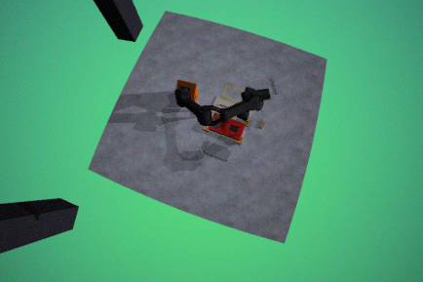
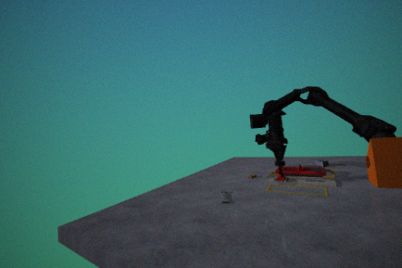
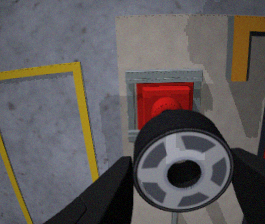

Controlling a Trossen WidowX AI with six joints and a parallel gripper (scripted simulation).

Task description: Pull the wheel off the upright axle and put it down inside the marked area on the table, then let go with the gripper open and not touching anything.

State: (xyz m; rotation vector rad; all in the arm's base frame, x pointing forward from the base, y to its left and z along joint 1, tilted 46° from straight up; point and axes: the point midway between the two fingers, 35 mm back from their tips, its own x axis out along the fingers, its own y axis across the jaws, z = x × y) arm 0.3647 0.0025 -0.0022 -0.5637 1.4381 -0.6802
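The black wheel (image 3: 209,172) (image 2: 280,163) has a grey spoked face and a dark centre hole. My gripper (image 3: 180,162) (image 2: 280,159) is shut on it, one finger on each side. The wheel is held flat over the red axle base (image 3: 142,102) (image 2: 281,178), which sits in a grey frame on a beige board (image 3: 148,40). Part of a red dome shows behind the wheel; the axle is mostly hidden, and no axle end shows in the hole. The marked area is a yellow outline (image 3: 86,125) (image 2: 296,193) (image 1: 224,92) on the table beside the board, left in the wrist view.
A red block (image 1: 236,130) (image 2: 301,171) with orange corner brackets (image 3: 240,55) stands beside the axle base. A small orange piece (image 1: 261,124) (image 2: 252,176) and a small grey piece (image 2: 226,197) lie on the table. An orange box (image 2: 389,165) stands at the arm's base.
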